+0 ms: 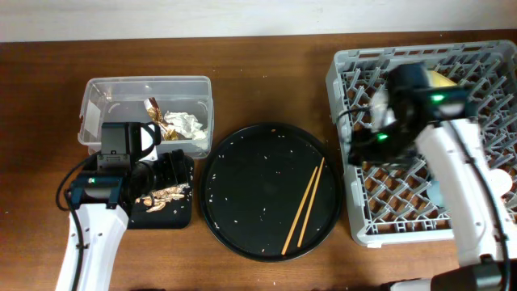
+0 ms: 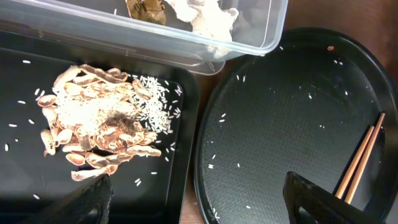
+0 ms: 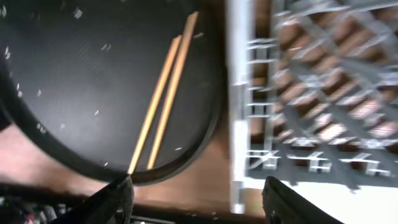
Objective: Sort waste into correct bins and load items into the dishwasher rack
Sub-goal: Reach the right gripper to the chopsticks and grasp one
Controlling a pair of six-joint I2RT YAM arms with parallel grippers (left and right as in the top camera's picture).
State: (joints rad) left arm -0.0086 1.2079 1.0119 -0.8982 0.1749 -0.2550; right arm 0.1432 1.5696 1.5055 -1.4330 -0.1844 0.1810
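With our right gripper point(image 3: 199, 198) spread and empty, we should set it crosswise over the chopsticks point(image 3: 163, 93) ahead to its left, pinching both together mid-length.

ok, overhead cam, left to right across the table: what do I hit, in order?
clear plastic box → large round black tray → dishwasher rack. Left out: the small black tray shares the box's span, lower in the picture, and the chopsticks lie on the round tray.
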